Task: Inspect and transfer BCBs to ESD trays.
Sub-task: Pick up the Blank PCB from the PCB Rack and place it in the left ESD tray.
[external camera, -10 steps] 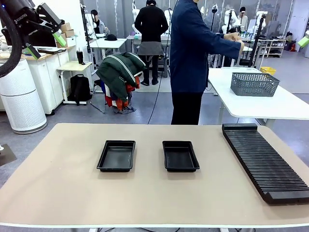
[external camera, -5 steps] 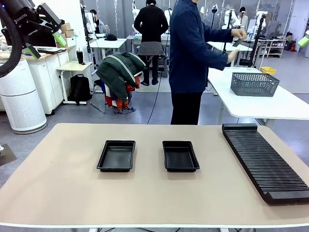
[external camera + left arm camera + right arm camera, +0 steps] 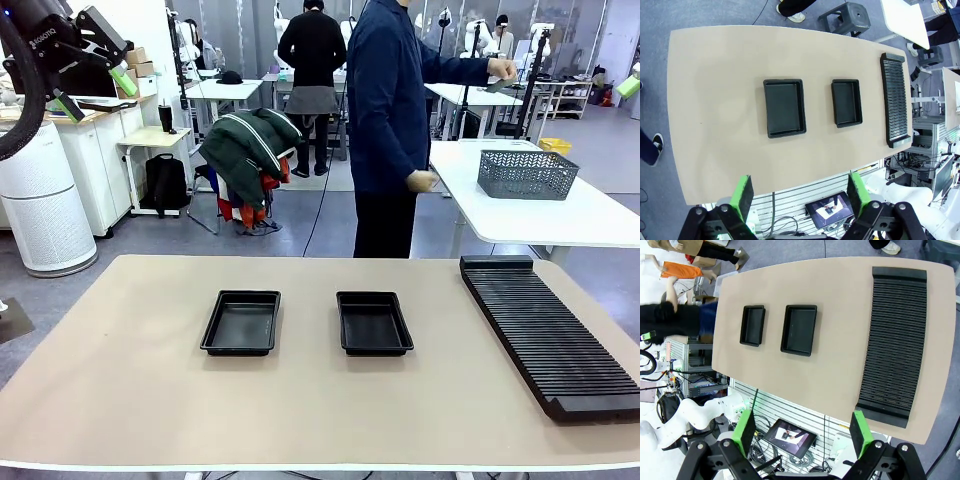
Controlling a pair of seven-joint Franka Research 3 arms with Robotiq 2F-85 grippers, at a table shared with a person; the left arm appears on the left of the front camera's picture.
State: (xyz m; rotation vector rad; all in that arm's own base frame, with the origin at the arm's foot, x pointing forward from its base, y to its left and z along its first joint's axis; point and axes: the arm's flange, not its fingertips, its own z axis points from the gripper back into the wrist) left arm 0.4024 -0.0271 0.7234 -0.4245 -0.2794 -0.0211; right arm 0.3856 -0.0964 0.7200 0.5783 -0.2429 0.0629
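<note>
Two empty black ESD trays lie side by side mid-table, the left tray and the right tray. The BCBs are not on the table. My left gripper hangs high at the upper left, far above the table, jaws open and empty. From its wrist camera the left gripper looks down on both trays. My right gripper is open too, high off to the right. A person stands at the far side, turned toward another table.
A long black ribbed rack lies along the table's right side, also seen from above. A grey mesh basket sits on the white table behind.
The person has lowered one hand to waist height and stretched the other arm farther right. Both arms and the trays have stayed still.
</note>
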